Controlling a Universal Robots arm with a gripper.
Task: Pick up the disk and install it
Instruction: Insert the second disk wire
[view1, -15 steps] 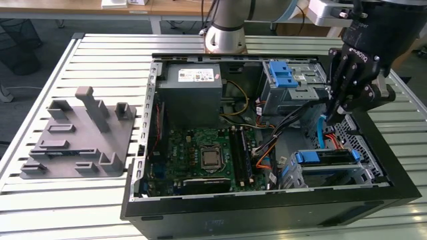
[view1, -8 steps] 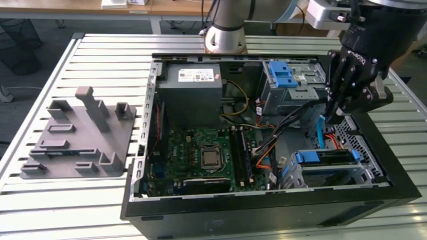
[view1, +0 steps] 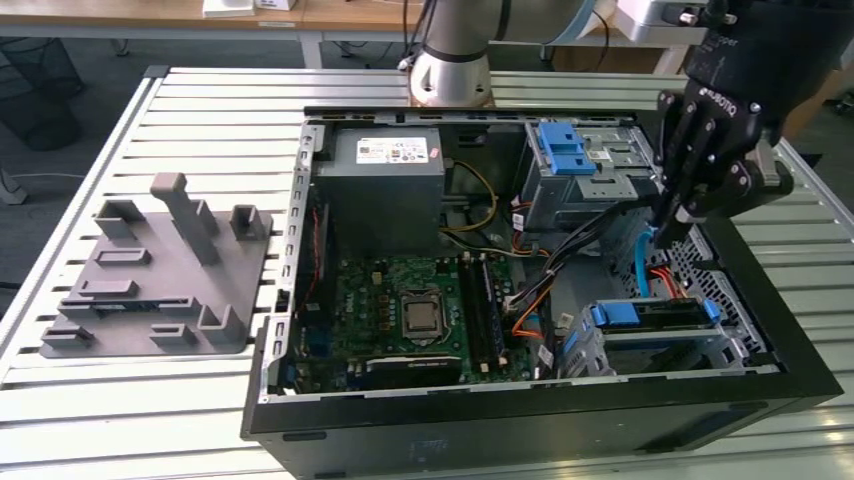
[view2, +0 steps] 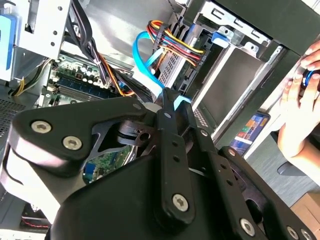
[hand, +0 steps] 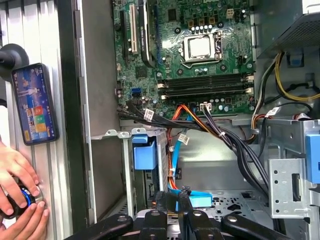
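Disk (view1: 647, 315): silver drive in blue carrier bracket, slotted into the lower drive cage (view1: 727, 350) of the open computer case (view1: 534, 425). By the look of it already housed in its bay, bracket rails presumably caught in the cage slots to keep it level and clear of the motherboard (view1: 414, 310). Gripper (view1: 663, 232): lowered inside the case over the cage corner, probably brought in steeply to pass between the case wall and the upper bay. Jaws partly closed with a small gap, nothing of the disk between them. Blue data cable (view1: 650, 262) running just beyond the fingertips; contact with it not discernible. Position of disk relative to jaws: past the fingertips and deeper in the case, apart from them, untouched, outside the grip.
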